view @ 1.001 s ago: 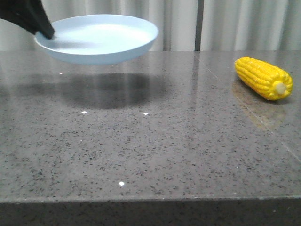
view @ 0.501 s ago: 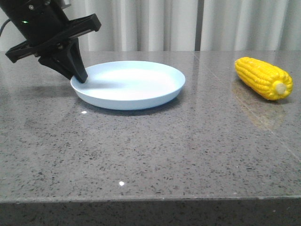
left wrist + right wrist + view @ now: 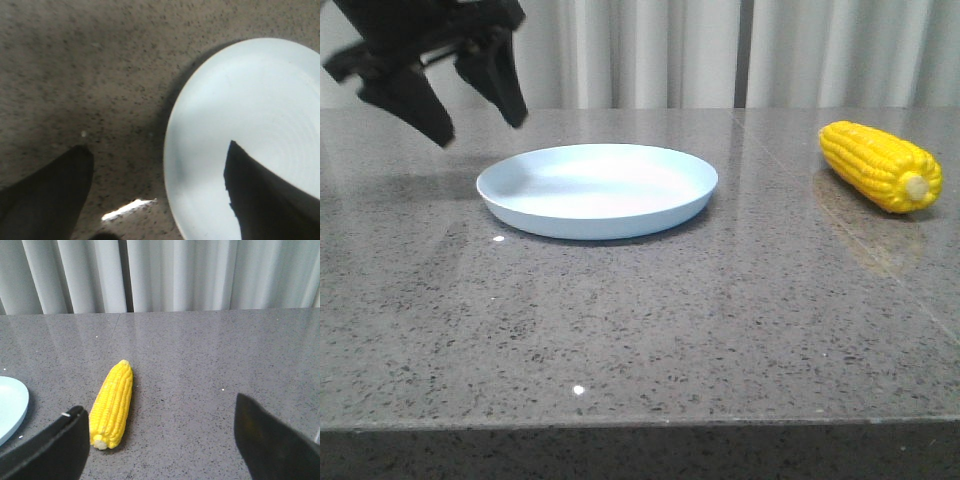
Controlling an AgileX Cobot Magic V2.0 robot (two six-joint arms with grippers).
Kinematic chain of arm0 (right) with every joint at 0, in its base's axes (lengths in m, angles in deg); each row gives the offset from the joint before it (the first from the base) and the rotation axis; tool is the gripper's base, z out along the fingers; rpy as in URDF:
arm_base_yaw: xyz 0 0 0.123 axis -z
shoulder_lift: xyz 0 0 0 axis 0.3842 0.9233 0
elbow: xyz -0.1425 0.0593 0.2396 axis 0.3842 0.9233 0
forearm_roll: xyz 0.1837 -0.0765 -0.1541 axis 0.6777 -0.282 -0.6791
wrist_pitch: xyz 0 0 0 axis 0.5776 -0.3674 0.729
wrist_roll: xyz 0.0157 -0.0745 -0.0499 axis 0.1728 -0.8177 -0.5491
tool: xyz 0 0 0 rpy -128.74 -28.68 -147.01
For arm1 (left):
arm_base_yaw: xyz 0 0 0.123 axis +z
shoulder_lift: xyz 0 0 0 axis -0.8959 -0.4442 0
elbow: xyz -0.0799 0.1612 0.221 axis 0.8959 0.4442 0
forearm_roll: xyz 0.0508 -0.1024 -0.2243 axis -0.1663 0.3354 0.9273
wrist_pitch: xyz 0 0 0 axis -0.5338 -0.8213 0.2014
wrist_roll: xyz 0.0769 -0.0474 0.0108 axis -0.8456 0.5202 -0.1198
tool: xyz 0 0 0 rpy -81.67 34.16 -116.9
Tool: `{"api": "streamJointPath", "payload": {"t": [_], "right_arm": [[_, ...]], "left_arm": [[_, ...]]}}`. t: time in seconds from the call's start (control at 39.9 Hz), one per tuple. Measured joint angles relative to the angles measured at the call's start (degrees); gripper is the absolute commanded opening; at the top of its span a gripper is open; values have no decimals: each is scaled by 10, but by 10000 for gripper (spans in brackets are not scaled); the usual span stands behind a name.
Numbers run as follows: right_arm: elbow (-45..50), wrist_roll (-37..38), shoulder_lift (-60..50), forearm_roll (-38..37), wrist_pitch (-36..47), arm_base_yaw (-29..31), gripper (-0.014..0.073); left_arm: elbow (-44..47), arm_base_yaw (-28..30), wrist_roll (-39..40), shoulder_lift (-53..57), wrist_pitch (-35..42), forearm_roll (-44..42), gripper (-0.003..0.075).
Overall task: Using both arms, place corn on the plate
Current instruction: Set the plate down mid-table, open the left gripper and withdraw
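The bright yellow corn cob (image 3: 880,165) lies right of the pale-blue round plate (image 3: 597,189), stub end toward the camera; both black grippers, left (image 3: 480,118) and right (image 3: 160,440), gape empty.

Up at the far left of the front view, the black left gripper (image 3: 480,118) hangs in the air, its two dark fingers (image 3: 415,105) angled downward and spread wide apart, nothing between them. Only the lower part of the arm behind it shows at the frame's top edge. The left wrist view confirms it: both black fingertips (image 3: 55,190) stand well apart, jaws gaping. Over on the right, the black right gripper (image 3: 160,440) is seen only from its own wrist camera, both fingers (image 3: 272,440) splayed wide, gripping nothing. The right arm itself is out of the front view.
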Motion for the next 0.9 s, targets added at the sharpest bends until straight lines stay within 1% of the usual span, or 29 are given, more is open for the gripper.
{"api": "streamJointPath", "payload": {"t": [0.1,0.23,0.35,0.43,0.53,0.68,0.9], "right_arm": [[0,0,0,0,0,0,612],[0,0,0,0,0,0,612],[0,0,0,0,0,0,612],[0,0,0,0,0,0,612],[0,0,0,0,0,0,612],[0,0,0,0,0,0,612],[0,0,0,0,0,0,612]], "left_arm": [[0,11,34,40,-7,-75,337],[13,14,90,92,-22,-179,185],[67,14,137,153,-25,-259,52],[113,14,148,195,-18,-280,-18],[183,14,153,258,24,-289,-20],[308,14,155,375,117,-291,-20],[489,14,156,595,229,-292,-20]]}}
